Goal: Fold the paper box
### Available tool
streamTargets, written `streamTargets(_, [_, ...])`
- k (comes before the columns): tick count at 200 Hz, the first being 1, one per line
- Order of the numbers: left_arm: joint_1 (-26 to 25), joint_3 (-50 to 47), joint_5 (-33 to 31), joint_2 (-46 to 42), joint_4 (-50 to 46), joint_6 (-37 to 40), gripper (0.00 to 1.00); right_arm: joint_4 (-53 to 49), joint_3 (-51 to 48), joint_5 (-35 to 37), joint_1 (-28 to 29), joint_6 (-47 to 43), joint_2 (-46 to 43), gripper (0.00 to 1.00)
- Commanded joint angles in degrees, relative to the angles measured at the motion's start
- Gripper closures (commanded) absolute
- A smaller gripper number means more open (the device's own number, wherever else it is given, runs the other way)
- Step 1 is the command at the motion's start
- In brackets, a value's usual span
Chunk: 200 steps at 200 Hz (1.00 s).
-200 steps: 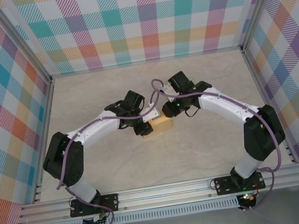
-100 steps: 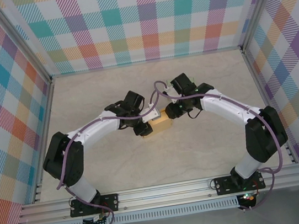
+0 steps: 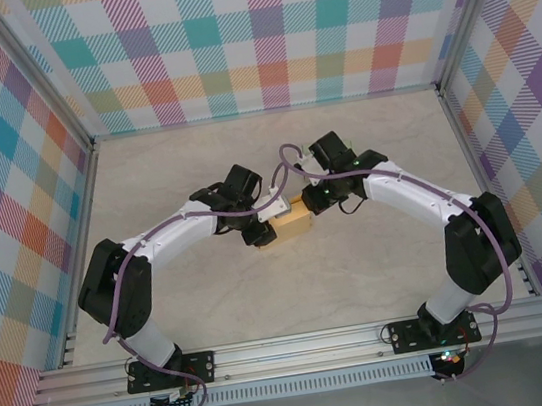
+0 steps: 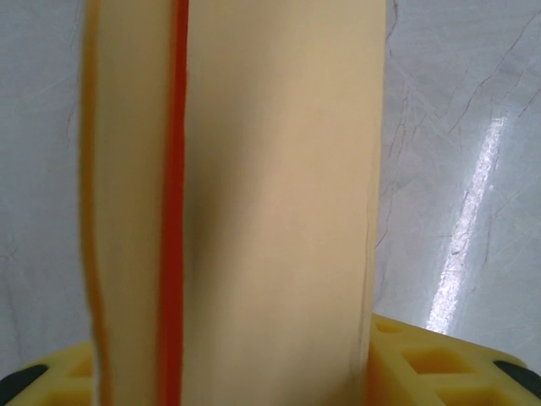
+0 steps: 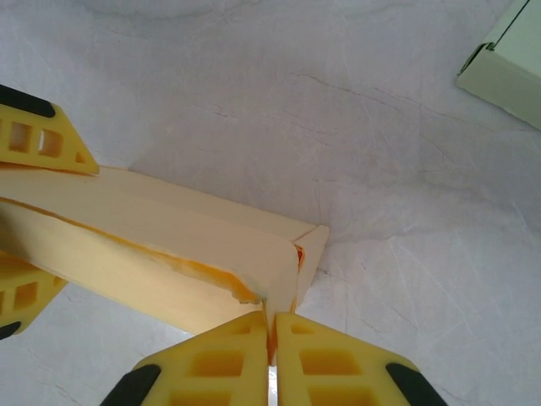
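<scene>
The tan paper box (image 3: 295, 226) lies mid-table between both arms. My left gripper (image 3: 266, 230) is shut across its body. In the left wrist view the box (image 4: 279, 169) stands between the yellow fingers (image 4: 439, 364) and shows an orange seam. My right gripper (image 5: 272, 326) is shut on a thin flap at the corner of the box (image 5: 169, 245), with the paper edge pinched between its pads. From above, the right gripper (image 3: 310, 205) sits at the box's far right end. The left gripper's fingers (image 5: 42, 135) show at the box's other end in the right wrist view.
The corner of a pale green box-shaped thing (image 5: 507, 59) juts in at the top right of the right wrist view. Checked walls (image 3: 257, 33) enclose the marbled table (image 3: 390, 257) on three sides. A metal rail (image 3: 302, 350) runs along the near edge.
The right gripper has closed onto the box's flap and shifted slightly. The left gripper keeps its hold and the box has stayed in place.
</scene>
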Motion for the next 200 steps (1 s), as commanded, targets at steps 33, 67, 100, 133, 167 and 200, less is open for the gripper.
streamTargets(33, [-0.88,-0.16,-2.18,0.94,-0.29,-1.03,0.51,-2.20,4.70,-8.20,-0.21,8.17,1.80,0.93])
streamTargets(67, [-1.04,-0.13,-1.78,1.14,-0.02,-1.40,0.51,-2.11,4.39,-7.77,-0.21,9.75,2.91,0.94])
streamTargets(100, [-0.93,-0.30,-2.70,-0.23,0.27,-1.48,0.46,-2.38,3.05,-3.43,-0.21,9.28,3.06,0.98])
streamTargets(133, [-0.99,-1.43,-3.33,-3.88,3.22,-2.92,0.15,-1.42,1.56,-2.39,-0.21,9.02,3.06,0.98])
streamTargets(167, [-0.99,-3.96,-6.35,-8.71,6.87,-4.76,0.12,-1.37,1.55,-2.65,-0.21,8.68,2.80,0.98])
streamTargets(200, [-0.99,-6.64,-10.39,-14.53,8.17,-8.73,0.13,-1.43,1.64,-2.61,-0.21,8.42,2.80,0.98])
